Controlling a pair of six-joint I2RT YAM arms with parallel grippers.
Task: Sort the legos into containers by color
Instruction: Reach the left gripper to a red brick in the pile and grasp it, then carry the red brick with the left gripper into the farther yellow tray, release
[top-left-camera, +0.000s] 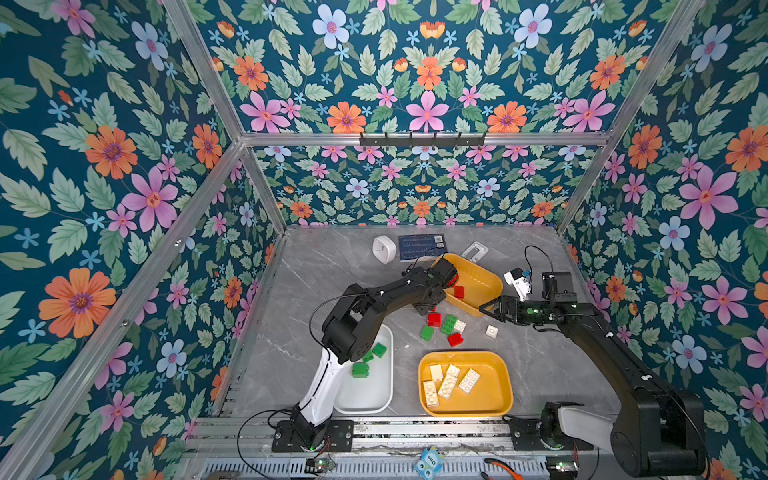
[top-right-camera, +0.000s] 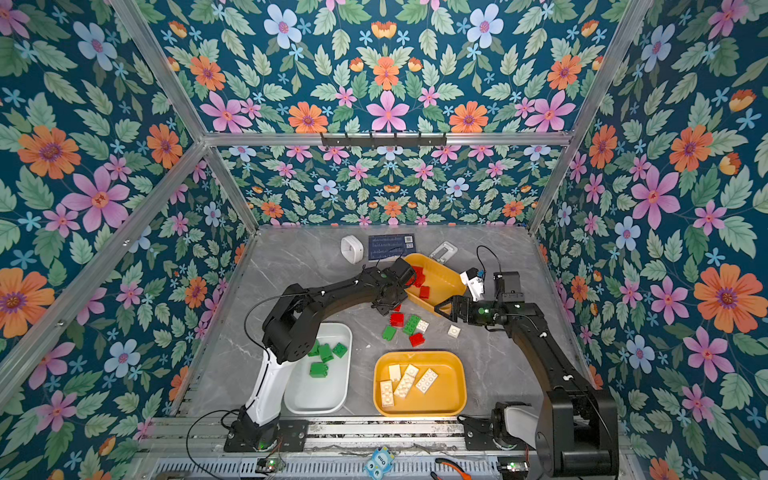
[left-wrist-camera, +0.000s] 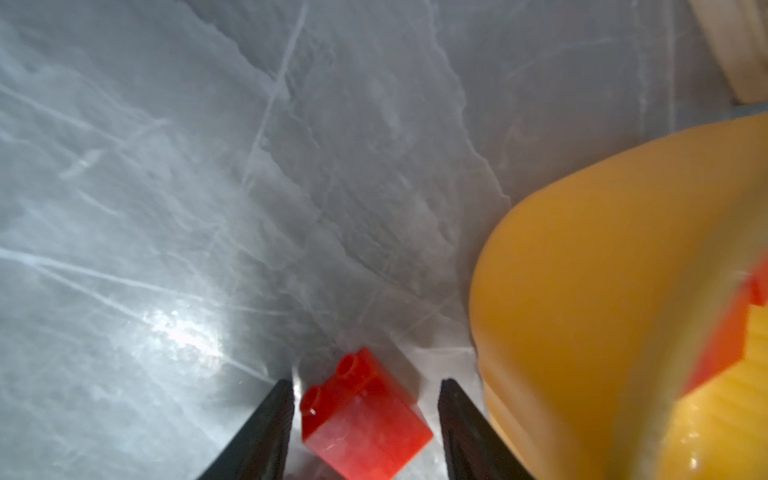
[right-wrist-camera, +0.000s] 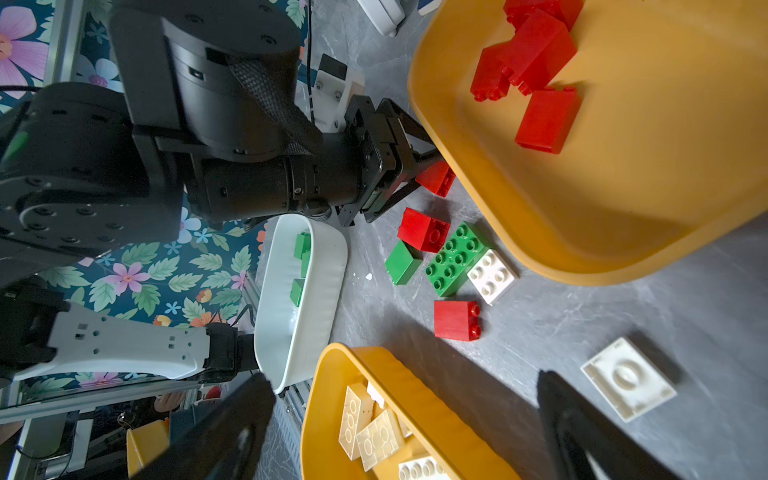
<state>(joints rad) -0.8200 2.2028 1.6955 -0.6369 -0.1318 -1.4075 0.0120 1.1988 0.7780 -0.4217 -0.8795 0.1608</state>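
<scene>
Three tubs (top-left-camera: 490, 399), seven loose bricks (top-left-camera: 448, 324). Left gripper (left-wrist-camera: 366, 382) straddles one red brick (left-wrist-camera: 365, 424), jaws unclosed; far tub (top-left-camera: 478, 278) rim at 2 o'clock, bare table (top-left-camera: 409, 353) at 7. Right gripper (right-wrist-camera: 403, 376) agape, empty.

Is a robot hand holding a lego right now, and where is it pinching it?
Nothing is held yet. The left gripper straddles the red brick, with gaps at both sides. The right gripper is open and empty.
</scene>
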